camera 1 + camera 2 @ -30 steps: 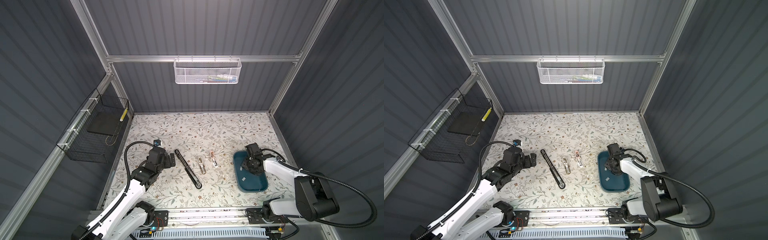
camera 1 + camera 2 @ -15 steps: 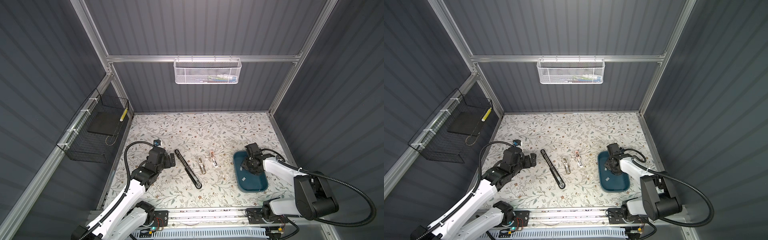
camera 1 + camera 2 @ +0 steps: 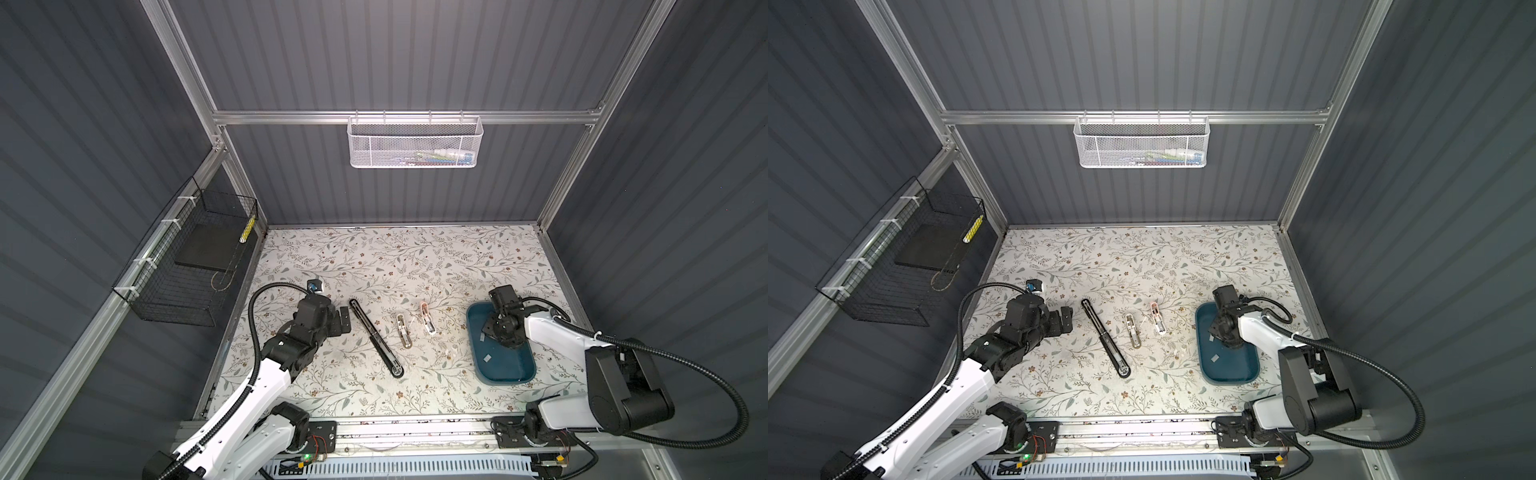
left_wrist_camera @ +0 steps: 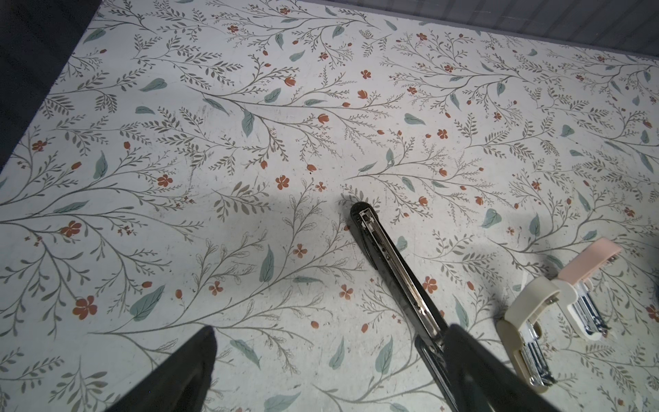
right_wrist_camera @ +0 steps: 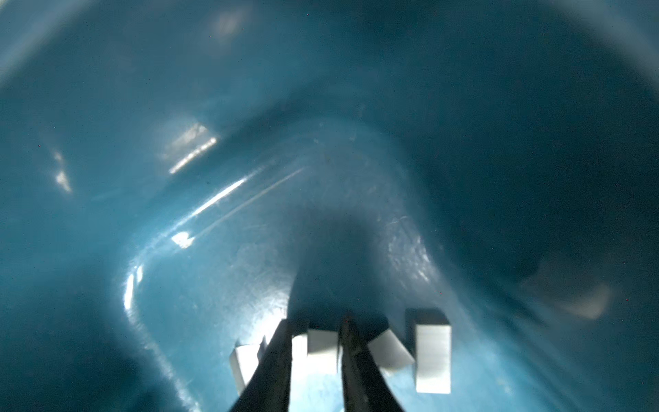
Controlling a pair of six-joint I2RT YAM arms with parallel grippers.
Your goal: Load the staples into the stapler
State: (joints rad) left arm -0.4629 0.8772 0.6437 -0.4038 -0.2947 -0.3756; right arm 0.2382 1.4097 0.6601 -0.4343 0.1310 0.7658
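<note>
Several small grey staples [image 5: 433, 356] lie in a teal tray [image 3: 505, 379] at the right in both top views; two more strips [image 3: 1214, 358] show on its floor. My right gripper [image 5: 315, 342] is down in the tray, its fingers closing around one strip [image 5: 321, 351] but not yet pressed on it. A long black stapler [image 3: 376, 338], folded open, lies left of centre, with its metal channel [image 4: 388, 257] showing in the left wrist view. My left gripper [image 4: 331, 330] stands open just left of the black stapler, holding nothing.
A cream stapler [image 3: 403, 330] and a pink-and-white stapler [image 3: 428, 318] lie open between the black stapler and the tray. A white mesh basket [image 3: 415, 141] hangs on the back wall and a black wire basket [image 3: 187, 266] on the left wall.
The right gripper's jaws have narrowed around a staple strip in the tray. The left arm and the staplers have not moved.
</note>
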